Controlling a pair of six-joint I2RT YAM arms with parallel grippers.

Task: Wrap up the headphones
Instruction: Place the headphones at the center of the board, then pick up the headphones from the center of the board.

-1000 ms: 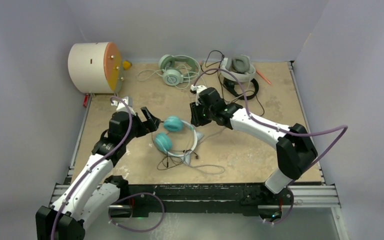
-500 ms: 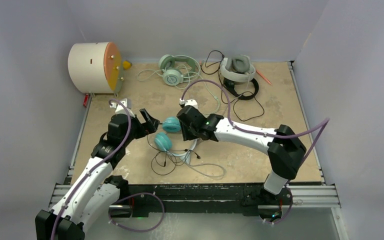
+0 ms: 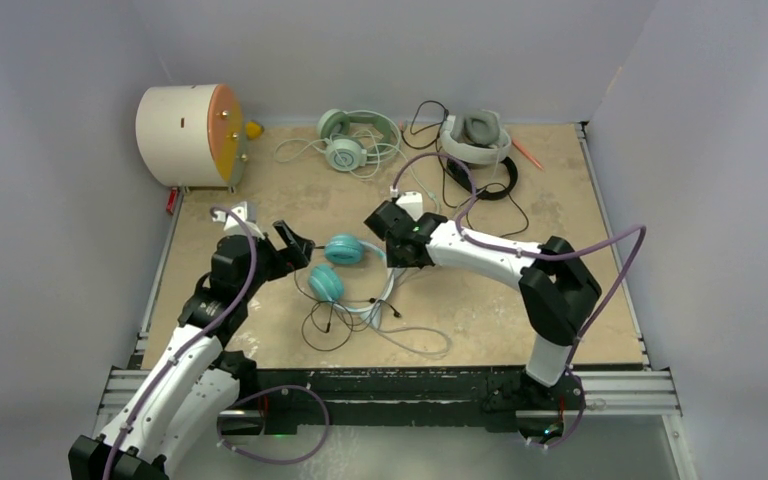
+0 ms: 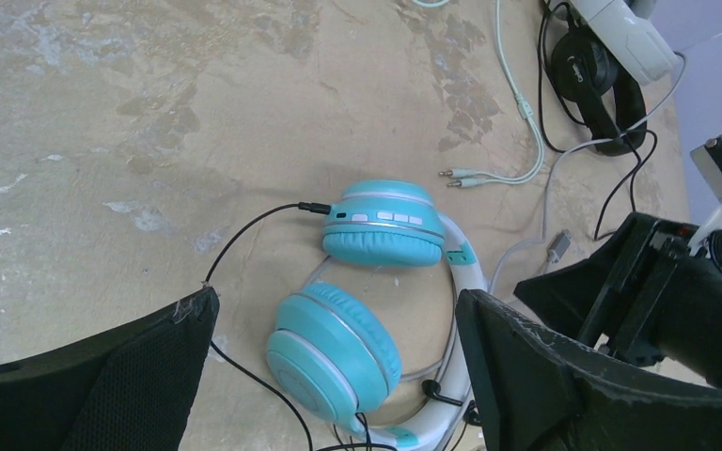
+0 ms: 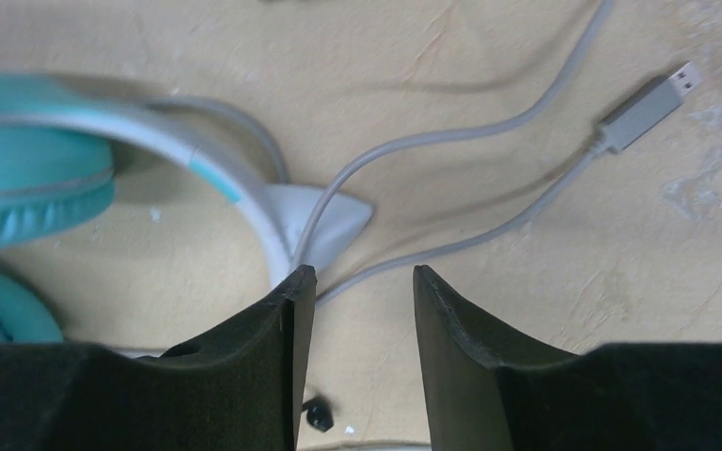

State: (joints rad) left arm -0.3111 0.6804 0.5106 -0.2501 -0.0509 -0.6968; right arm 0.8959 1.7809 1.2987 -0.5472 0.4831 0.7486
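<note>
The small teal-cupped headset lies mid-table, its white band to the right and its black cable loose in front. My left gripper is wide open just left of the cups; the near cup shows between its fingers in the left wrist view. My right gripper is open and empty, low over the band's far end, with a grey cable past its tips. The mint-green headset, white-and-grey headset and thin black headset lie at the back.
A cream drum with an orange face stands at the back left. An orange pen lies at the back right. A grey USB plug and pale green jack plugs lie loose by the teal headset.
My right gripper swung left and down toward the teal headset's band, then drew back a little to the right. My left gripper shifted slightly and stays open. The headset barely moved.
</note>
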